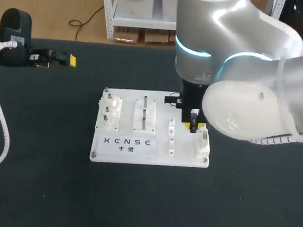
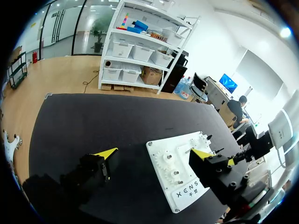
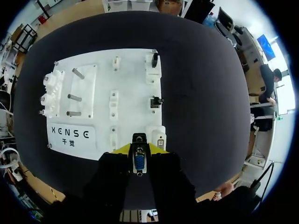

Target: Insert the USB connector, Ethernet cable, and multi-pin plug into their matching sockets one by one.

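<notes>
Right arm's gripper over white board (image 1: 128, 103), its fingers (image 3: 119, 150) around multi-pin plug (image 3: 139, 161); left fingers (image 2: 106, 152) wide apart, empty.

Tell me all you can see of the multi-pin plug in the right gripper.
The multi-pin plug has a black body and a metal-rimmed blue face; pins are too small to count. It stands between the right gripper's yellow-tipped fingers, clamped from both sides. It is at the white board's edge, beside the matching socket, not yet inserted.
</notes>
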Tool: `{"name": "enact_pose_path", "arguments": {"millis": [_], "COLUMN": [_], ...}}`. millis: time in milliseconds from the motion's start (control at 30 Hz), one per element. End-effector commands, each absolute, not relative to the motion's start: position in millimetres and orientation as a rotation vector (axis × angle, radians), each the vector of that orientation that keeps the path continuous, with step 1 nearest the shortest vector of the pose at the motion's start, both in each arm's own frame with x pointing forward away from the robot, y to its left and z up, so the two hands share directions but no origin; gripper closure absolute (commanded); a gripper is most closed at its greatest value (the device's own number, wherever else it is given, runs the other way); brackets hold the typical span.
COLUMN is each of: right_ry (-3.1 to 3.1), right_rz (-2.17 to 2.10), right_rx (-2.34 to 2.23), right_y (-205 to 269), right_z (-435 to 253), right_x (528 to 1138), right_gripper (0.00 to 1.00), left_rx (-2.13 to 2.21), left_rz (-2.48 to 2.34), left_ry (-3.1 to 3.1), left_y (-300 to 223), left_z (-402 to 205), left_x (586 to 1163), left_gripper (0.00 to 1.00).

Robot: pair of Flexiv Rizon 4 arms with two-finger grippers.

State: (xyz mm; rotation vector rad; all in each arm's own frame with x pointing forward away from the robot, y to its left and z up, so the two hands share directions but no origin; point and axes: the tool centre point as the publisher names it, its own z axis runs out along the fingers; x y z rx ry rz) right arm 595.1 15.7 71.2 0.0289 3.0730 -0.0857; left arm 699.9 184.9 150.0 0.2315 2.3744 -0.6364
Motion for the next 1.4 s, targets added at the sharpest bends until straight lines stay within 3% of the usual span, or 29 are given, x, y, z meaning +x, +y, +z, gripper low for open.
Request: {"name": "enact_pose_path", "arguments": {"millis": [33,1400], "right_ry": [3.071,3.100], "right_rz": [-0.075,-0.116], "right_rx": [0.043,0.076], "right_y": [5.4,-13.5], "right_z": [68.0,54.1], "right_x": [591.8,584.1], "right_gripper": [1.00,1.00], "left_rx": [0.231,0.231], "left_rz": [-0.636,-0.636], "left_ry": [2.374,2.374], "left_y": [184.9,184.9], "left_z": [150.0,150.0], "left_x": [699.9,699.9], "left_gripper": [0.00,0.00]}}
